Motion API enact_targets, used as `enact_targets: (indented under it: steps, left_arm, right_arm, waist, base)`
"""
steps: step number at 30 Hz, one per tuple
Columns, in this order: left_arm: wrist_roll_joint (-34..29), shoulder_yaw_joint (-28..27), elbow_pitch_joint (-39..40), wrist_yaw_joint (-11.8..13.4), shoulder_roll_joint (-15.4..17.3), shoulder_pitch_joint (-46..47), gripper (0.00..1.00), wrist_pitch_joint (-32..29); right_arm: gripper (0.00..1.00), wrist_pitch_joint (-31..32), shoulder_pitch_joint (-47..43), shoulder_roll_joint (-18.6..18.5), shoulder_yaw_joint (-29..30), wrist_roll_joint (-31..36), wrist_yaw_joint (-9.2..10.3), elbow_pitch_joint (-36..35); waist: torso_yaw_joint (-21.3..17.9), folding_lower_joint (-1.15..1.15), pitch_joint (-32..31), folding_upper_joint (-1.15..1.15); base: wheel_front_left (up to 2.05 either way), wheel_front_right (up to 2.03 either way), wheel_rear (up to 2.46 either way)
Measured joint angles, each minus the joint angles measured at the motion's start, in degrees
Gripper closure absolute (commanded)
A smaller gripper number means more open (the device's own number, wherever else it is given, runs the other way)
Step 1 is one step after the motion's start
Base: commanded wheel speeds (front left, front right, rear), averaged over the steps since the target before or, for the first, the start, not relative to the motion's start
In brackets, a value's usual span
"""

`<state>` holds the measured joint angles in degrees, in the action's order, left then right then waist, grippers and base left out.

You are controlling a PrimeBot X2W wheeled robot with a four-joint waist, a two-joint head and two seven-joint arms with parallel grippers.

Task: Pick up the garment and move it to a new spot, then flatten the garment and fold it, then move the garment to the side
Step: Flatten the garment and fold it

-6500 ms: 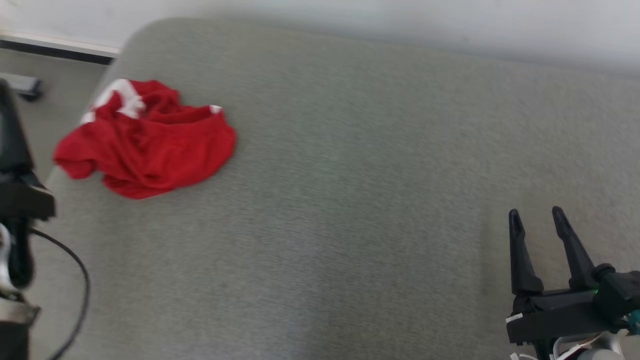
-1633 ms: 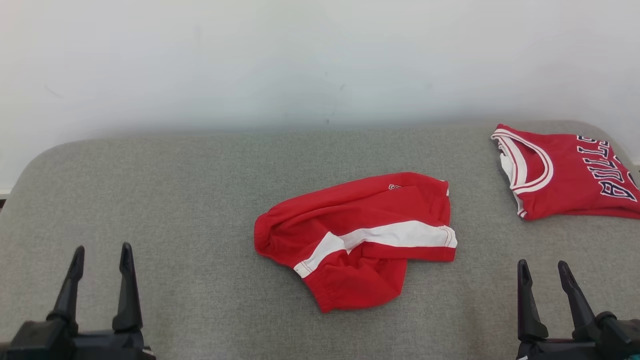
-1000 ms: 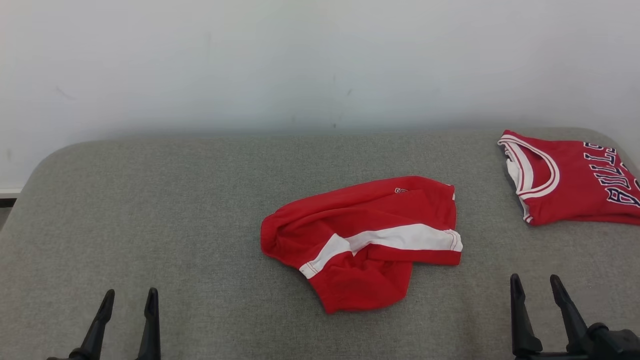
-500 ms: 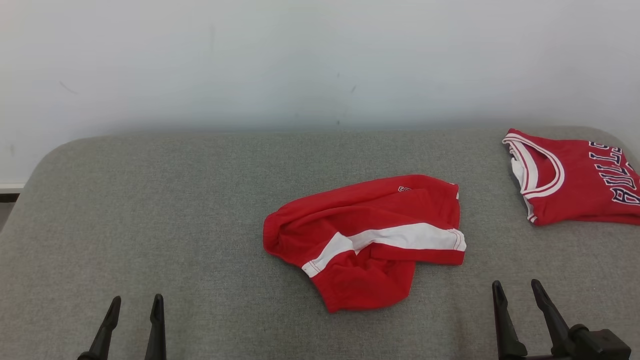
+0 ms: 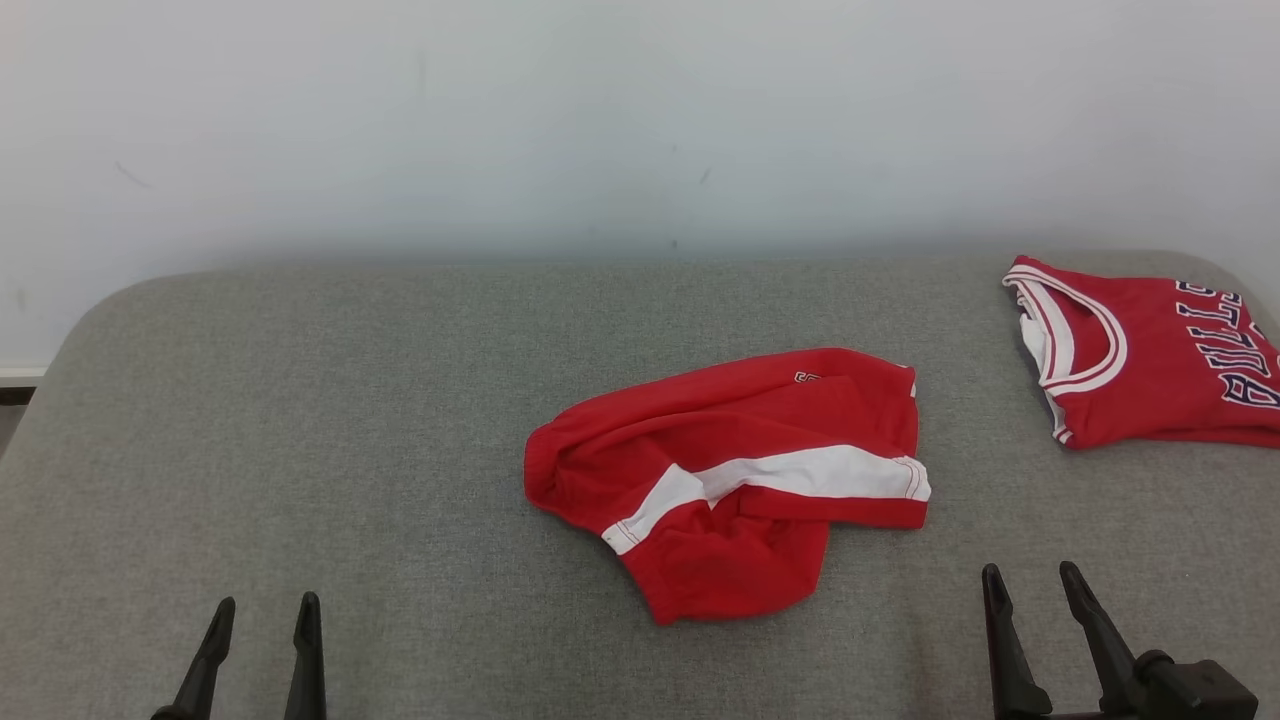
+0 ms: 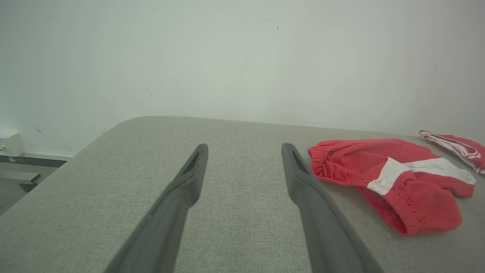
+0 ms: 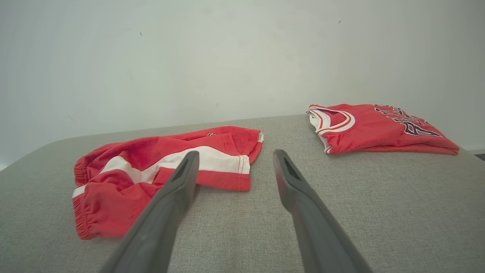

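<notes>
We see the red garment [image 5: 720,430] lying crumpled near the middle of the grey upholstered bench [image 5: 300,400], slightly toward its right half and closer to the front edge than to the pale wall [image 5: 600,120] behind. A white band with red stitching runs across it, and a gathered elastic edge shows at its left end, so it reads to us as a pair of shorts. It is folded over itself, though, and much of its shape is hidden. A small mark near its far edge is too small for us to read. A second piece, a folded red jersey [image 5: 1150,380] with a red-and-white striped neckline, lies at the far right corner of the bench, well apart from the crumpled piece. In the head view the picture's right edge cuts off its dark, white-outlined lettering. In the right wrist view the lettering is seen at too shallow an angle for us to read it in full. The left gripper [image 5: 265,603] stands over the front left of the bench with its two dark fingers apart and nothing between them, its body cut off by the bottom edge. The right gripper [image 5: 1030,572] stands over the front right, likewise spread and empty, near the garment's right end but clear of it.
</notes>
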<state>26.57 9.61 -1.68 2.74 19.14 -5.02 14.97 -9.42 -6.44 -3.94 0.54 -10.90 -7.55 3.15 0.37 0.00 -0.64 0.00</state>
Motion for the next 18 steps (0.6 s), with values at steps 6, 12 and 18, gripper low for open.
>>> enact_targets:
  steps: [6, 12, 18]
  left_arm:
    - [-0.1, -0.1, -0.3, -0.2, -0.3, 0.0, 0.0, 0.0]
    - [0.2, 2.0, -1.5, -1.3, -1.6, 0.4, 0.0, -0.2]
    - [0.1, 5.7, -4.4, -3.4, -3.6, 3.7, 0.0, -1.0]
  right_arm:
    - [0.0, 0.0, 0.0, 0.1, 0.2, -0.1, 0.0, 0.1]
    - [0.0, -0.2, 0.6, 0.2, 0.7, -0.3, 0.0, 0.5]
    - [0.0, 0.2, 2.9, -0.2, 0.5, -0.5, 0.0, 1.9]
  waist:
    - [0.0, 0.0, 0.1, 0.0]
    - [0.1, 0.0, 0.2, 0.0]
    - [0.0, 0.0, 0.8, 0.0]
  base:
    - [0.0, 0.0, 0.0]
    - [0.0, 0.0, 0.0]
    - [0.0, 0.0, 0.0]
